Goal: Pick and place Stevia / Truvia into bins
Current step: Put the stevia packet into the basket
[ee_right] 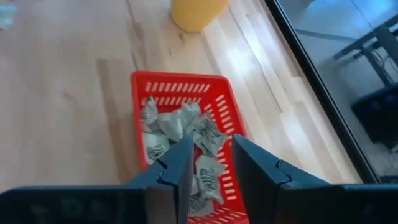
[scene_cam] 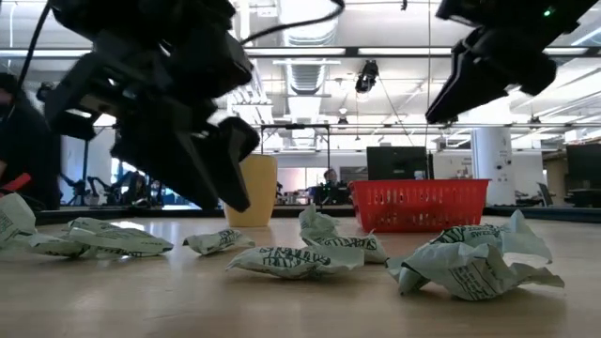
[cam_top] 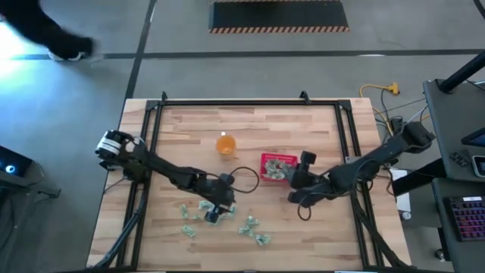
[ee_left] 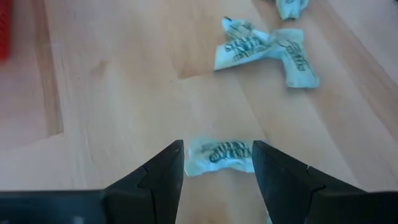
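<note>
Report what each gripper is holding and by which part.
Nothing is held. The left gripper has open jaws either side of a packet on the table; the right gripper hangs open over the red basket.

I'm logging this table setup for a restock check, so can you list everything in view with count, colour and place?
Sweetener packets: several loose, exact count unclear, green-and-white, scattered on the table's near half; more lie piled inside the basket.
Basket: one, red, latticed, right of table centre.
Cup: one, translucent orange, left of the basket.
Table: one, light wood planks with a black frame.
People: at least two, one in dark clothes, in the room beyond the table.
Left claw: dark, open, low over one packet that lies between its fingers.
Right claw: dark, fingers apart, above the basket, holding nothing visible.
</note>
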Robot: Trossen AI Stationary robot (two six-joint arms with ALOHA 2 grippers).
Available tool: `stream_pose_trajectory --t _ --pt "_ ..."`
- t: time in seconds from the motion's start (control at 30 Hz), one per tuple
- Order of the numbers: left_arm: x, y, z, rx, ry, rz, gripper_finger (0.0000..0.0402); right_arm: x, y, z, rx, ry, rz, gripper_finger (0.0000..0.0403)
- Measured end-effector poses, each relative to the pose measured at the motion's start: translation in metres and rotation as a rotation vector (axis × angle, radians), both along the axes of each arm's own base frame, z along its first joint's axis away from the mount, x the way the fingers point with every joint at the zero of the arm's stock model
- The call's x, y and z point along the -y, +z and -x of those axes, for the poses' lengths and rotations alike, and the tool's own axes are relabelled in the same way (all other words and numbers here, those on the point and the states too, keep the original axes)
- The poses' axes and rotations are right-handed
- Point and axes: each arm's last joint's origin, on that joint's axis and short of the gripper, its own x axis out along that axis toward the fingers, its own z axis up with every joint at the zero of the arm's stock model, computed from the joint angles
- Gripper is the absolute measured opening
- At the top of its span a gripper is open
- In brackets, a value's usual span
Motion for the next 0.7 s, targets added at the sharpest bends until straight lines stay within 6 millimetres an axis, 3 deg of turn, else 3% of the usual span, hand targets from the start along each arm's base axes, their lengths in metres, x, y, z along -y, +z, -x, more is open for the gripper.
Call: stream_pose_trajectory --t 0.5,0.7 --pt "-0.003 -0.016 -0.008 -0.067 0.009 0.038 0.0172 -0.008 0.003 0.005 0.012 0.04 -0.009 0.0087" --pt "-0.004 -0.017 -0.008 -0.075 0.004 0.035 0.0131 -0.008 0.003 0.005 0.011 0.04 -0.008 0.0086"
